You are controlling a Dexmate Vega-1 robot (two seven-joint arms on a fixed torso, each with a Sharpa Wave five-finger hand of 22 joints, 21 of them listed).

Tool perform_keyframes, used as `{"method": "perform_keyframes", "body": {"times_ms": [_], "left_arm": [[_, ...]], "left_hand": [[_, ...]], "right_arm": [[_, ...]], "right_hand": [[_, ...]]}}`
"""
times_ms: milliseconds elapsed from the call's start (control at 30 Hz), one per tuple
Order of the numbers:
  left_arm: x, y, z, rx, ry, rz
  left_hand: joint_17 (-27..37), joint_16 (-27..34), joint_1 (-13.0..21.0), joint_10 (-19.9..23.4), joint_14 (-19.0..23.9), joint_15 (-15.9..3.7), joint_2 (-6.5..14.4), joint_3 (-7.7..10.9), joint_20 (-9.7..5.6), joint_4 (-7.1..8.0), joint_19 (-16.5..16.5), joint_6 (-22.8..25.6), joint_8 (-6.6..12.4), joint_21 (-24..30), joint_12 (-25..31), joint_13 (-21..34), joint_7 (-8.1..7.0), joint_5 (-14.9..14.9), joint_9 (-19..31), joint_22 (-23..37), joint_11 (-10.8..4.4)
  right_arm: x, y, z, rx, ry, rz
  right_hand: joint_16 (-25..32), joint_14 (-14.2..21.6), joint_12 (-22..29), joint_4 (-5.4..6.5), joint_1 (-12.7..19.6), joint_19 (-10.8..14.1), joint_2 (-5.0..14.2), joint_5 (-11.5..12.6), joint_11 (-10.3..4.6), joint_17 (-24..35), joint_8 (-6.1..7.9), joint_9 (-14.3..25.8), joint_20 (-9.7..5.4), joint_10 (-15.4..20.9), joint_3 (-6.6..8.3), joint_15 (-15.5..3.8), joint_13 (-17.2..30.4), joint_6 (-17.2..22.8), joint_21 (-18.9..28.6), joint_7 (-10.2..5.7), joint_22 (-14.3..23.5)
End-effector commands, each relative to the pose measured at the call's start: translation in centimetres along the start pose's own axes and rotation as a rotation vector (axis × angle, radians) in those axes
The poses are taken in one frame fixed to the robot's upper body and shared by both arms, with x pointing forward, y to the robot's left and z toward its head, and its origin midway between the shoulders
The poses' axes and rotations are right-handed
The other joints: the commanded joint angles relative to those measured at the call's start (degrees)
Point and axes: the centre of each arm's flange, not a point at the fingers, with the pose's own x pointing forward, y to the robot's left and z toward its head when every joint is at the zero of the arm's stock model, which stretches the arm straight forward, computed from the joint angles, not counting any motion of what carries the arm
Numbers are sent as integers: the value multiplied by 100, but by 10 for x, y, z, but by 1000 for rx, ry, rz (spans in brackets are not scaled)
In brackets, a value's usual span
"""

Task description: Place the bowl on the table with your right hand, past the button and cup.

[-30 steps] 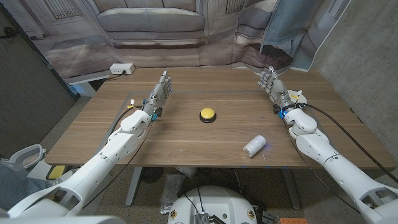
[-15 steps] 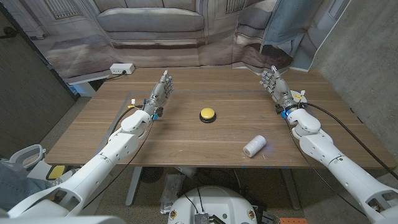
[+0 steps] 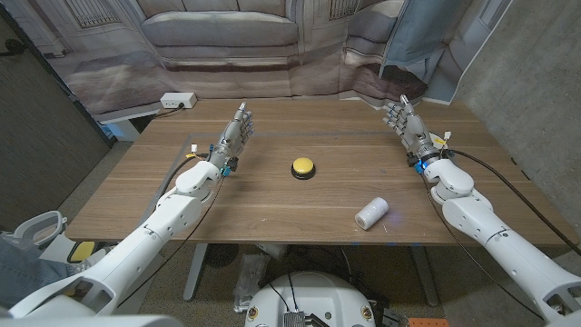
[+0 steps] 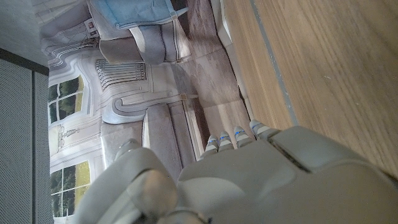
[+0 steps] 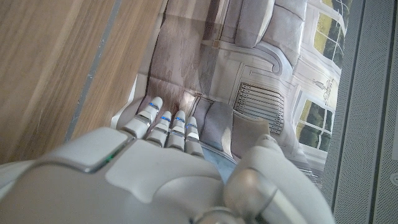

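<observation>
Brown wooden desk (image 3: 272, 204): round yellow push button on a black base (image 3: 303, 168) at centre, small white cup (image 3: 370, 213) on its side near the front edge, right of centre. Left hand (image 3: 232, 138) holds nothing, fingers extended and slightly apart, left of the button. Right hand (image 3: 406, 125) also empty with fingers extended, near the far right corner; bowl's position can't be told.

The table (image 3: 272, 195) is brown wood with a straight grain, mid-frame. At its centre sits a yellow button (image 3: 303, 167) on a black base. Lower right of centre lies a white cup (image 3: 370, 213). Both arms are white; the left hand (image 3: 232, 138) and right hand (image 3: 406, 124) are grey with blue marks. A white box (image 3: 178, 100) sits upper left. The backdrop (image 3: 227, 36) across the top is a grey printed pattern.
</observation>
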Motion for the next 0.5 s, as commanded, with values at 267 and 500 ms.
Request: {"method": "perform_keyframes", "body": {"times_ms": [267,500], "left_arm": [[-8,1,3,5,1,-9],[-12,2,7,18,6,-14]], "left_hand": [[13,14,46,58,32,23,50,-31,-252,2,1,32,17,10,7,10,-8,57,19,31,-2],[14,4,57,43,15,23,60,-37,-248,0,-15,18,7,3,-3,10,-5,58,19,32,-4]], "right_arm": [[-9,-8,7,-30,-9,-10],[-10,-10,14,-60,-8,-4]], "right_hand": [[29,84,41,-43,59,84,20,-11,0,16,30,21,-212,74,15,-16,23,61,20,-6,19],[24,88,39,-48,65,94,23,-14,-4,17,27,21,-214,76,12,-21,24,61,18,-8,19]]}}
